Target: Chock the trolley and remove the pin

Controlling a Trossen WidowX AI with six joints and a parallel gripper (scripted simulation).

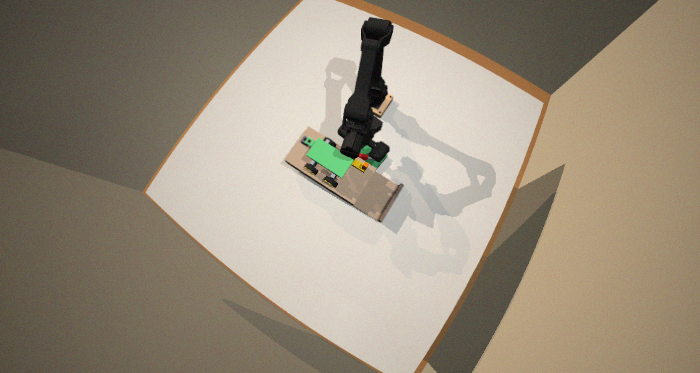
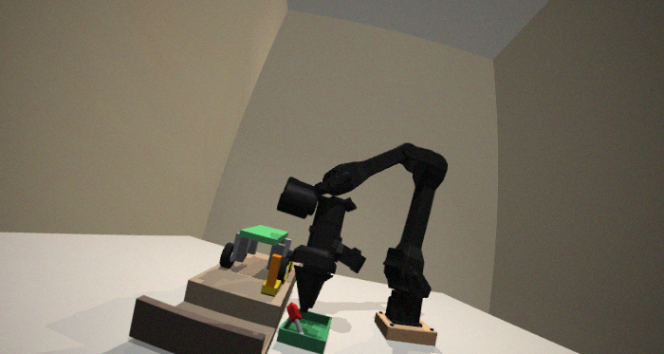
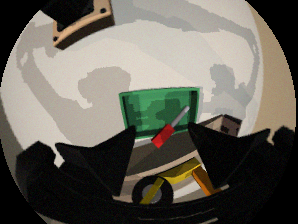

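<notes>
The trolley (image 1: pixel 330 156) (image 2: pixel 264 233) stands on the ramp (image 1: pixel 345 191) (image 2: pixel 223 284); one of its wheels (image 3: pixel 152 194) shows in the wrist view. The yellow chock (image 1: pixel 358 165) (image 2: pixel 271 288) (image 3: pixel 181 173), orange handle up, sits on the ramp at that wheel's downhill side and appears to touch it. The red-headed stop pin (image 1: pixel 363 156) (image 2: pixel 294 311) (image 3: pixel 163 136) is out of the ramp. Its grey shaft is in the green tray (image 2: pixel 302 343) (image 3: pixel 124 114) and its head leans at the ramp-side wall. My gripper (image 2: pixel 306 308) (image 3: pixel 161 127) is open and empty, just above the tray; its fingers are hidden in the top view.
A green bracket (image 1: pixel 306 141) stands at the ramp's uphill end. A dark end board (image 1: pixel 391 202) (image 2: pixel 194 326) closes the downhill end. The arm's wooden base (image 1: pixel 384 106) (image 2: pixel 410 335) (image 3: pixel 102 25) is beyond the tray. The ramp's side edge is close beside the fingers.
</notes>
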